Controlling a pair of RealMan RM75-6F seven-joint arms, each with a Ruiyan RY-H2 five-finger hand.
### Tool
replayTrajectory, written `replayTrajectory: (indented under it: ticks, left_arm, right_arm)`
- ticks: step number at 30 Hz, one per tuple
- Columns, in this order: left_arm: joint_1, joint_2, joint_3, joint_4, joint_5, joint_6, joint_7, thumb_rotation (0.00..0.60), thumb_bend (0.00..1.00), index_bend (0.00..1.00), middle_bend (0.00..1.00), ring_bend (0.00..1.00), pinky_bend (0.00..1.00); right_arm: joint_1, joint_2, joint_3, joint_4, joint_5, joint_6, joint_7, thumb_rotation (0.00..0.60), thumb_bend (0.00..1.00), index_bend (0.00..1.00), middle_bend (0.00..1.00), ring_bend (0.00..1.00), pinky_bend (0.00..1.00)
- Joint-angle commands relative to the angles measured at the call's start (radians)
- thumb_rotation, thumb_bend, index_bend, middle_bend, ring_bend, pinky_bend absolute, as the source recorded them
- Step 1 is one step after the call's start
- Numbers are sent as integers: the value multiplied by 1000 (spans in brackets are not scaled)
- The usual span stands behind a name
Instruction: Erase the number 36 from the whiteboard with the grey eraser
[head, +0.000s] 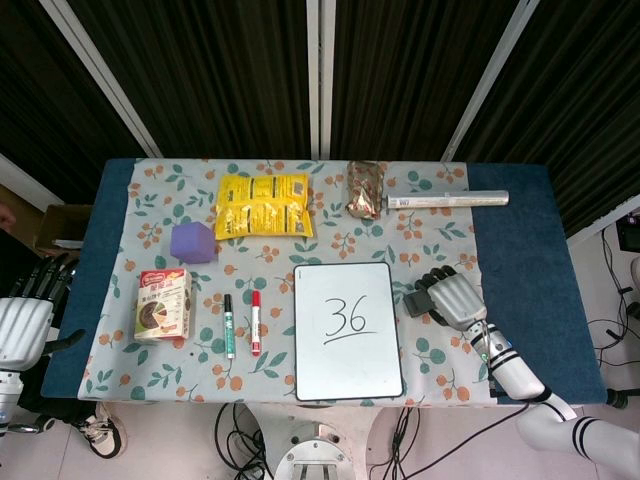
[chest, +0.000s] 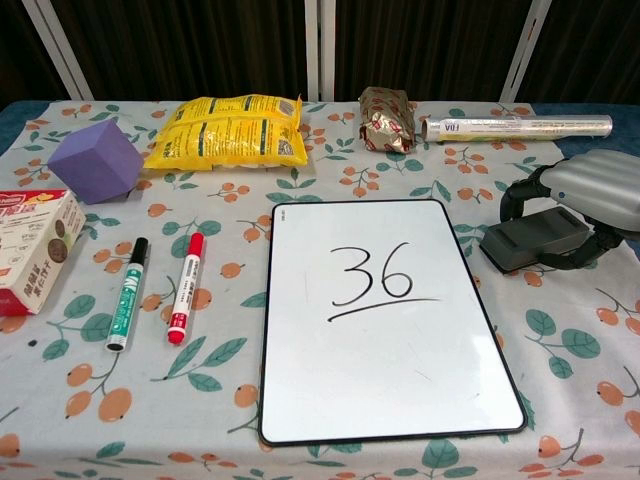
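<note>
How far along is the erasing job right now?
Nothing is erased: the 36 stands whole on the whiteboard. In hand: the right hand curls over the grey eraser, which lies on the table; a firm grip isn't clear. Left: lift, carry, wipe.

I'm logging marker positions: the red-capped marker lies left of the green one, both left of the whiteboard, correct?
Not quite. The head view shows the red-capped marker lying right of the green marker with the black cap, nearer the white rectangular whiteboard. Both do lie left of the whiteboard.
</note>
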Motion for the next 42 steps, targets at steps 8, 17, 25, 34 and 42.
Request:
replayTrajectory:
  ticks: [8, 17, 25, 34, 42]
  left_arm:
    - [1, 0, 0, 1, 0, 2, -1, 600, 1, 43, 49, 57, 176]
    - [0, -3, 0, 3, -1, 0, 0, 600, 1, 42, 49, 57, 176]
    - [-3, -3, -1, 4, -3, -4, -1, 600, 2, 43, 49, 57, 176]
    - [-3, -3, 0, 5, -5, -7, -4, 600, 2, 43, 49, 57, 176]
    - [-3, -4, 0, 10, -4, -4, -10, 600, 2, 43, 49, 57, 176]
  right_arm:
    - [-2, -7, -4, 7, 1, 15, -1, 600, 203, 409, 373, 292, 290]
    - [-1, -11, -8, 17, 1, 22, 10, 600, 212, 452, 418, 330, 319]
    - [-2, -17, -13, 34, -14, 42, 38, 600, 231, 513, 472, 380, 440]
    - [-6, -26, -17, 58, -50, 96, 82, 600, 266, 579, 535, 467, 539]
    - [-12, -7, -17, 42, -88, 158, 98, 600, 280, 653, 589, 518, 596]
